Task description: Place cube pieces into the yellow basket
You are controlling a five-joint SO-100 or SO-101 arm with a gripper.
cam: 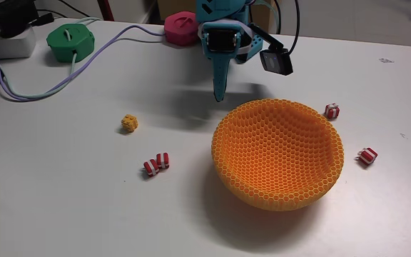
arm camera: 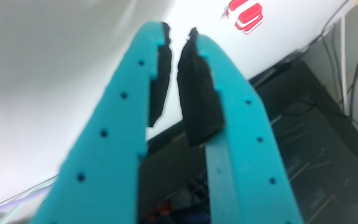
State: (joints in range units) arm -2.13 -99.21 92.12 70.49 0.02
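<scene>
The fixed view stands in front of me and above, looking down at a slant across the white worktop (cam: 84, 207) toward my base at the far edge. It sits far enough back to take in the yellow basket (cam: 278, 153) and the scattered pieces around it. The wrist view rides on my arm just behind my pincer (arm camera: 178, 34), very close, so my teal fingers (arm camera: 114, 137) loom large and blurred. It looks along them over the worktop to its edge. Both views share the red-and-white striped pieces (arm camera: 244, 14) on the worktop.
</scene>
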